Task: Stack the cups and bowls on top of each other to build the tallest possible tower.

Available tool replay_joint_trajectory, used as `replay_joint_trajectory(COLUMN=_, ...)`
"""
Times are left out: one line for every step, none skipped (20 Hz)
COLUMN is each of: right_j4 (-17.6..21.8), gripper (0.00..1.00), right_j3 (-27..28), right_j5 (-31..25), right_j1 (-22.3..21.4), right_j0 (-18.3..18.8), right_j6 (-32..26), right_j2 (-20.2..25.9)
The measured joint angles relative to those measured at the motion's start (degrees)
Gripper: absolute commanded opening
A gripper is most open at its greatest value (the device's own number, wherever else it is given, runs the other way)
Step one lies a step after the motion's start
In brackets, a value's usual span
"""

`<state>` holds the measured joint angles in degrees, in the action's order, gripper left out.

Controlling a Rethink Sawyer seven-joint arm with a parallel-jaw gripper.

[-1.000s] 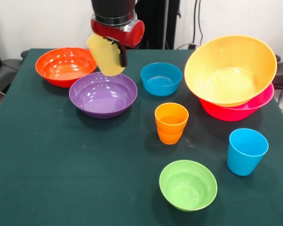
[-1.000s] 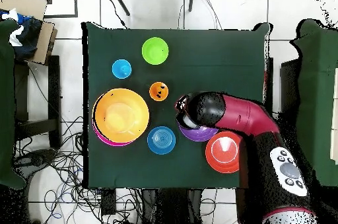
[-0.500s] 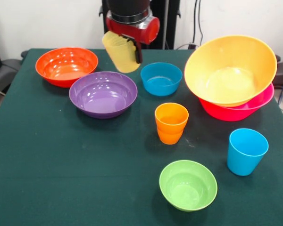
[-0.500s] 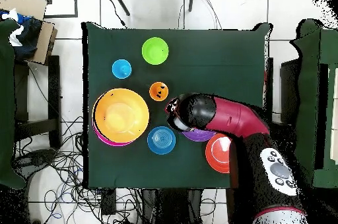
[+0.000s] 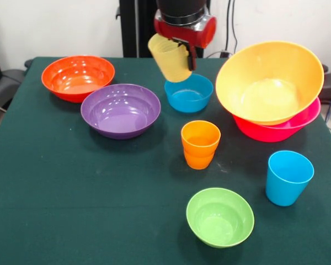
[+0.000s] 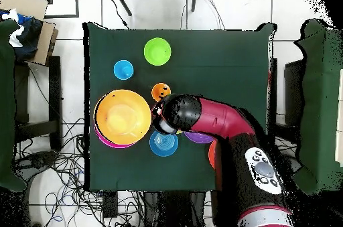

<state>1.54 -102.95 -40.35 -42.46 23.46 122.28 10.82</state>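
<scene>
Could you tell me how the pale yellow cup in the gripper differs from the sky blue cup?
The pale yellow cup hangs tilted in the air, held by the gripper above the blue bowl; the sky blue cup stands upright on the table, untouched. The first is ribbed, the second smooth. Both are tapered and handleless.

red-orange bowl [image 6: 212,153] mostly under the arm [image 6: 221,120]

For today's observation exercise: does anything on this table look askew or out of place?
Yes. The large orange bowl sits tilted in the pink bowl, not nested level, so its opening leans toward the camera. The pale yellow cup hangs tilted in the gripper above the blue bowl. Everything else stands upright.
</scene>
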Motion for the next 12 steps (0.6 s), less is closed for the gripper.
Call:
replay_joint_trajectory(right_j4=-0.50, gripper=0.00, right_j3=-0.23, right_j5=0.00, right_j1=0.00, right_j0=-0.26, right_j6=0.00, right_j2=-0.01)
replay_joint_trajectory(right_j4=-0.76, gripper=0.00, right_j3=-0.37, right_j5=0.01, right_j1=0.01, right_j0=-0.37, right_j6=0.00, right_j2=-0.01)
replay_joint_trajectory(right_j4=-1.02, gripper=0.00, right_j3=-0.51, right_j5=0.01, right_j1=0.03, right_j0=-0.49, right_j6=0.00, right_j2=-0.01)
replay_joint_trajectory(right_j4=-1.22, gripper=0.00, right_j3=-0.63, right_j5=0.01, right_j1=0.04, right_j0=-0.56, right_j6=0.00, right_j2=-0.01)
replay_joint_trajectory(right_j4=-1.87, gripper=0.00, right_j3=-1.05, right_j5=0.01, right_j1=0.02, right_j0=-0.75, right_j6=0.00, right_j2=-0.01)
replay_joint_trajectory(right_j4=-2.13, gripper=0.00, right_j3=-1.23, right_j5=0.01, right_j1=0.04, right_j0=-0.82, right_j6=0.00, right_j2=-0.01)
replay_joint_trajectory(right_j4=-2.28, gripper=0.00, right_j3=-1.33, right_j5=0.01, right_j1=0.03, right_j0=-0.85, right_j6=0.00, right_j2=-0.01)
replay_joint_trajectory(right_j4=-2.50, gripper=0.00, right_j3=-1.50, right_j5=0.01, right_j1=0.03, right_j0=-0.91, right_j6=0.00, right_j2=-0.01)
replay_joint_trajectory(right_j4=-2.66, gripper=0.00, right_j3=-1.60, right_j5=0.01, right_j1=0.03, right_j0=-0.93, right_j6=0.00, right_j2=-0.01)
replay_joint_trajectory(right_j4=-2.77, gripper=0.00, right_j3=-1.66, right_j5=0.01, right_j1=0.03, right_j0=-0.95, right_j6=0.00, right_j2=-0.01)
replay_joint_trajectory(right_j4=-2.85, gripper=0.00, right_j3=-1.68, right_j5=0.01, right_j1=0.03, right_j0=-0.97, right_j6=0.00, right_j2=-0.02)
replay_joint_trajectory(right_j4=-3.02, gripper=0.00, right_j3=-1.73, right_j5=0.01, right_j1=0.03, right_j0=-0.97, right_j6=0.00, right_j2=-0.01)
